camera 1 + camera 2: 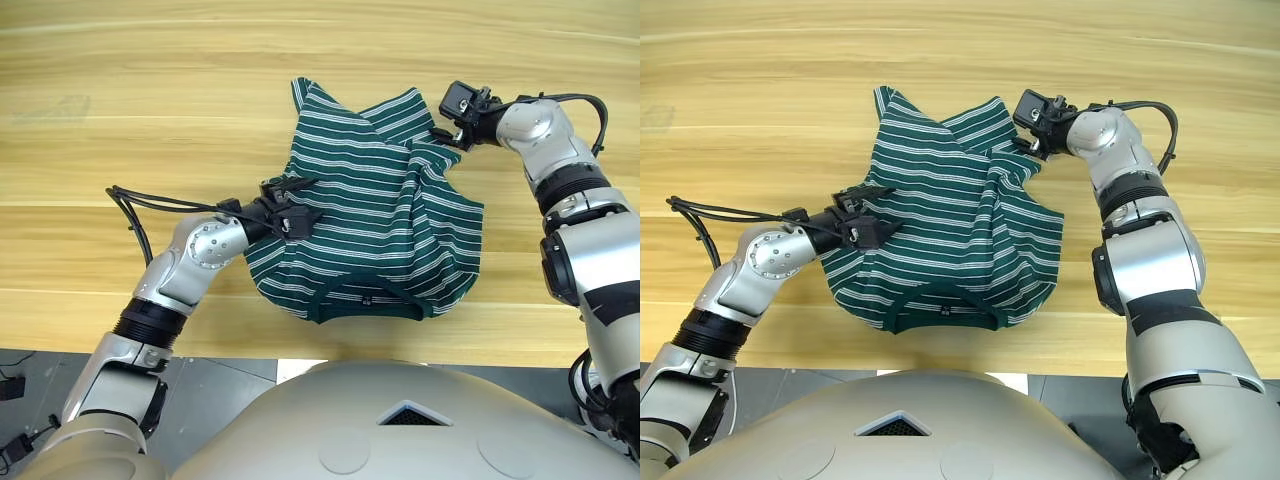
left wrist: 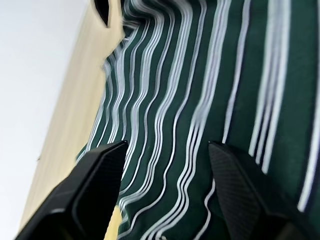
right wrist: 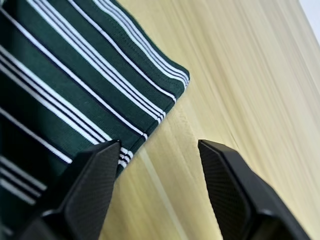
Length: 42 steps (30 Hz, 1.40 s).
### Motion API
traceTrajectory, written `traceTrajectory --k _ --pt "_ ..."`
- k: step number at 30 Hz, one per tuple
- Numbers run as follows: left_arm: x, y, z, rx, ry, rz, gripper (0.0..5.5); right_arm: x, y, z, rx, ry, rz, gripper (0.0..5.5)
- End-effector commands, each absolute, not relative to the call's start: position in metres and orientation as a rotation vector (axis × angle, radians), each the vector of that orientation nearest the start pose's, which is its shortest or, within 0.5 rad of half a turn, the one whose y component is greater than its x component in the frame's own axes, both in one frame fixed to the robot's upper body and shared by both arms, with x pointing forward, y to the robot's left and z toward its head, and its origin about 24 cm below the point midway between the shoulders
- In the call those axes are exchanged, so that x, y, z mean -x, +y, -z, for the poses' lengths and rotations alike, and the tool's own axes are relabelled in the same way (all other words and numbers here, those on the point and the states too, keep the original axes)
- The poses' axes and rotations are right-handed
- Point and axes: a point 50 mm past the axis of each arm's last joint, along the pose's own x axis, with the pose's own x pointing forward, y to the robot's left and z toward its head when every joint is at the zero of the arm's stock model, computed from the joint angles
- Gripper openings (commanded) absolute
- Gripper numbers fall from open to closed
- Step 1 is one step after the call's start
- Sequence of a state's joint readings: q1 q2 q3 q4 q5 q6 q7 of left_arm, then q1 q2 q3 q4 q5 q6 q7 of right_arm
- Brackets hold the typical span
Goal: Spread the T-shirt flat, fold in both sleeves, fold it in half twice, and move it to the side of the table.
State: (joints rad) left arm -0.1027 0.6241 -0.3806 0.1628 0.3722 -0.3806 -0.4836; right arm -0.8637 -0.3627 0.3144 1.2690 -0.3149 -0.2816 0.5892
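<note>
The shirt (image 1: 370, 230) lies rumpled mid-frame on the table (image 1: 150, 90). The left gripper (image 1: 297, 205) is over its left side and the right gripper (image 1: 447, 133) at its upper-right edge, both with fingers apart.

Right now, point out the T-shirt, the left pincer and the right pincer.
T-shirt (image 1: 370, 225), left eye view, middle of the striped cloth.
left pincer (image 2: 167, 146), left wrist view, midway between its fingertips.
right pincer (image 3: 159, 144), right wrist view, midway between its fingertips.
</note>
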Motion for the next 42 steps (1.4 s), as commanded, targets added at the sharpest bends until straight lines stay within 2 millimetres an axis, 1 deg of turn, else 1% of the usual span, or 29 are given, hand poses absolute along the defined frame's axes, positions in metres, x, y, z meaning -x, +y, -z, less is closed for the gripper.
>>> traceTrajectory --k 1,4,6,8,12,15,16,18,20,22,24,27,29,31,32,34,35,38,40,42 --pt "-0.241 0.196 0.004 -1.042 0.128 0.864 3.00 -0.357 -0.193 -0.035 0.736 0.397 -0.713 2.87" --pt "-0.233 0.208 0.010 -1.034 0.140 0.835 3.00 -0.355 -0.209 -0.038 0.694 0.379 -0.656 2.87" --pt "-0.225 0.212 0.008 -1.035 0.134 0.845 3.00 -0.354 -0.224 -0.042 0.691 0.374 -0.600 2.87" --pt "-0.213 0.213 0.004 -1.048 0.129 0.879 3.00 -0.356 -0.237 -0.052 0.691 0.358 -0.543 2.87" --pt "-0.186 0.204 -0.005 -1.050 0.115 0.974 3.00 -0.357 -0.254 -0.065 0.646 0.301 -0.459 2.87" --pt "-0.176 0.194 -0.013 -1.045 0.095 1.005 3.00 -0.355 -0.257 -0.066 0.614 0.268 -0.433 2.87" --pt "-0.175 0.192 -0.014 -1.044 0.091 1.010 3.00 -0.355 -0.255 -0.066 0.599 0.255 -0.439 2.87" --pt "-0.177 0.189 -0.013 -1.038 0.096 1.006 3.00 -0.357 -0.240 -0.069 0.519 0.179 -0.496 2.87" --pt "-0.178 0.187 -0.011 -1.044 0.098 1.006 3.00 -0.361 -0.218 -0.077 0.436 0.086 -0.572 2.87" --pt "-0.179 0.184 -0.011 -1.045 0.088 1.012 3.00 -0.364 -0.194 -0.078 0.409 0.054 -0.656 2.87" --pt "-0.184 0.183 -0.012 -1.057 0.077 1.019 3.00 -0.366 -0.166 -0.075 0.431 0.055 -0.745 2.87" --pt "-0.189 0.184 -0.012 -1.078 0.073 1.022 3.00 -0.371 -0.133 -0.072 0.471 0.083 -0.818 2.87" --pt "-0.190 0.184 -0.012 -1.087 0.071 1.028 3.00 -0.373 -0.115 -0.070 0.518 0.118 -0.855 2.87" --pt "-0.190 0.184 -0.013 -1.091 0.067 1.037 3.00 -0.372 -0.102 -0.064 0.604 0.156 -0.885 2.87" --pt "-0.190 0.183 -0.013 -1.096 0.064 1.041 3.00 -0.370 -0.097 -0.057 0.702 0.189 -0.911 2.87" --pt "-0.189 0.182 -0.014 -1.103 0.056 1.049 3.00 -0.364 -0.095 -0.043 0.895 0.254 -0.966 2.87" --pt "-0.187 0.180 -0.014 -1.104 0.049 1.055 3.00 -0.361 -0.098 -0.035 1.031 0.284 -0.990 2.87" --pt "-0.185 0.174 -0.016 -1.105 0.032 1.073 3.00 -0.354 -0.108 -0.018 1.293 0.345 -1.040 2.87" --pt "-0.184 0.171 -0.017 -1.109 0.023 1.082 3.00 -0.349 -0.115 -0.010 1.407 0.353 -1.061 2.87" --pt "-0.184 0.168 -0.018 -1.111 0.014 1.088 3.00 -0.345 -0.122 -0.003 1.421 0.367 -1.060 2.87"
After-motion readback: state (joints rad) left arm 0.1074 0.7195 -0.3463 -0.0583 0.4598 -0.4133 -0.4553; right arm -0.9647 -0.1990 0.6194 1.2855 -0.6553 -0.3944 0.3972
